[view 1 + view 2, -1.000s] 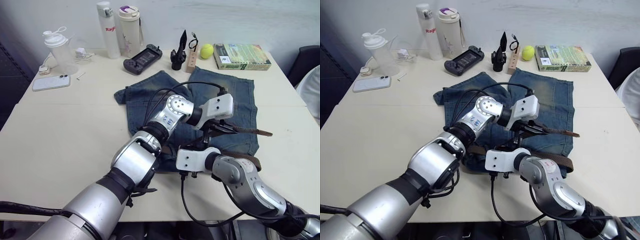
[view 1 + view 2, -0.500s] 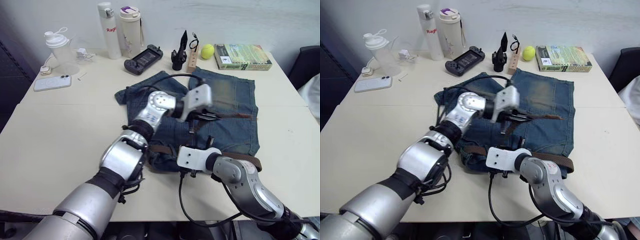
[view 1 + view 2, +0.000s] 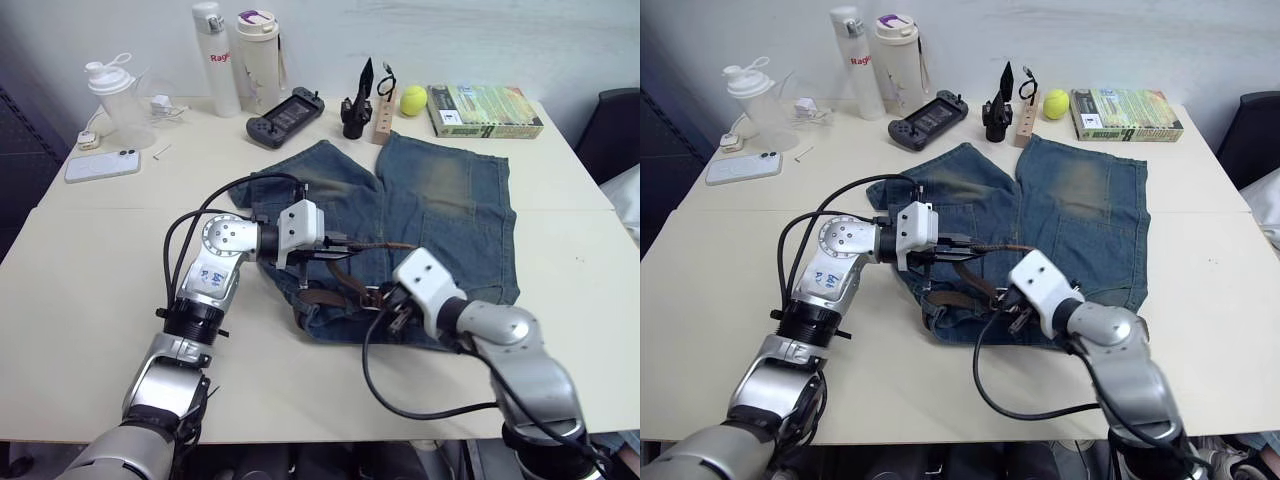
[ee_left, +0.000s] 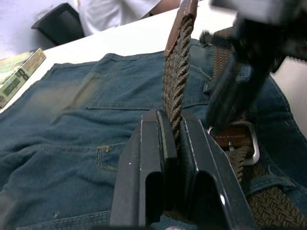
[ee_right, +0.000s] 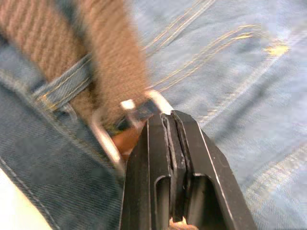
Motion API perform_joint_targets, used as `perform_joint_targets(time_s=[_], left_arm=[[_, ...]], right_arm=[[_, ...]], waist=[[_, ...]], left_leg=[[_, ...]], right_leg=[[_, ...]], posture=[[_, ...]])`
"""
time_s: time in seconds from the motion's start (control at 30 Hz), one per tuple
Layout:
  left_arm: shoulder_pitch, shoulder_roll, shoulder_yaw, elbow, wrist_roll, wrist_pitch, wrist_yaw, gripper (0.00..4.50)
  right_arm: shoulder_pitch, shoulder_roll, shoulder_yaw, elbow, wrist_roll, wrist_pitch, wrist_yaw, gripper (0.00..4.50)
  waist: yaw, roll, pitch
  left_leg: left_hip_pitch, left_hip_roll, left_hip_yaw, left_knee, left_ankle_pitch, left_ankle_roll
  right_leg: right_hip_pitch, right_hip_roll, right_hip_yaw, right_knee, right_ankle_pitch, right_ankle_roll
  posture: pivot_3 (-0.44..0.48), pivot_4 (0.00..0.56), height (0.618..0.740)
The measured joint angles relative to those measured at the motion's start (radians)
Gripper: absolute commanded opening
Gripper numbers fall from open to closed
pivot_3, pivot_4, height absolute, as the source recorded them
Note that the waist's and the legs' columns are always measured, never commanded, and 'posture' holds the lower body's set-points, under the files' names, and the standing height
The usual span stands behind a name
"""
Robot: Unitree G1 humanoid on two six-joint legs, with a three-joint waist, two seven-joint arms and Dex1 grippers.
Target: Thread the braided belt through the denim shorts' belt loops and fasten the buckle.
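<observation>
The denim shorts (image 3: pixel 450 200) lie flat on the table, waistband toward me. The braided belt (image 3: pixel 330 294) runs along the waistband under a belt loop (image 5: pixel 64 82). Its free end (image 3: pixel 380 246) is lifted and stretches across the shorts to the leather tip (image 4: pixel 187 9). My left gripper (image 3: pixel 338 244) is shut on this braided end, a little above the cloth. My right gripper (image 3: pixel 384 304) is at the waistband, shut at the edge of the silver buckle (image 4: pixel 254 151). The buckle lies on the denim with the belt passing through it.
Along the far edge stand two bottles (image 3: pixel 212 60), a shaker cup (image 3: pixel 118 95), a phone (image 3: pixel 102 165), a game controller (image 3: pixel 285 105), a black tool stand (image 3: pixel 355 110), a tennis ball (image 3: pixel 413 100) and a book (image 3: pixel 485 110). Bare tabletop (image 3: pixel 90 270) lies left and right of the shorts.
My left gripper has drawn back to the left across the shorts, taking the belt end with it. My right arm has swung out to the right, its gripper staying at the buckle.
</observation>
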Motion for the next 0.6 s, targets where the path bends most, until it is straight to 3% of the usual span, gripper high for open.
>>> perform_joint_targets(time_s=[0.17, 0.27, 0.43, 0.6], left_arm=[[0.023, 0.006, -0.001, -0.059, 0.000, 0.058, 0.036, 0.00], [0.028, 0.010, -0.002, -0.072, -0.001, 0.078, 0.045, 0.00], [0.022, 0.026, 0.003, -0.071, -0.010, 0.101, 0.057, 0.00], [-0.028, 0.029, 0.004, -0.070, -0.032, 0.112, 0.066, 0.00]], right_arm=[[-0.004, -0.027, -0.100, -0.080, 0.111, 0.084, 0.020, 0.11], [0.034, -0.053, -0.116, -0.120, 0.166, 0.101, 0.019, 1.02], [0.184, -0.147, -0.057, -0.129, 0.197, 0.034, -0.020, 3.30], [0.207, -0.179, 0.042, -0.120, 0.163, -0.108, -0.119, 3.30]], waist=[[-0.003, 0.000, 0.000], [-0.003, 0.001, 0.000], [-0.001, 0.000, 0.001], [-0.003, 0.000, 0.000]], left_leg=[[0.000, 0.001, 0.001, -0.002, 0.000, -0.001], [0.000, 0.001, 0.002, -0.002, 0.000, -0.001], [0.000, 0.001, 0.003, -0.002, 0.000, -0.001], [0.001, 0.001, 0.003, -0.002, 0.000, -0.001]], right_leg=[[-0.002, 0.002, 0.000, 0.000, 0.000, 0.000], [-0.002, 0.001, 0.001, 0.000, 0.000, 0.000], [-0.001, 0.001, 0.001, 0.000, 0.000, 0.000], [-0.002, 0.001, 0.002, 0.000, 0.000, 0.000]], posture=[[0.000, 0.150, 0.724], [0.000, 0.150, 0.724], [0.000, 0.150, 0.724], [0.000, 0.150, 0.724]])
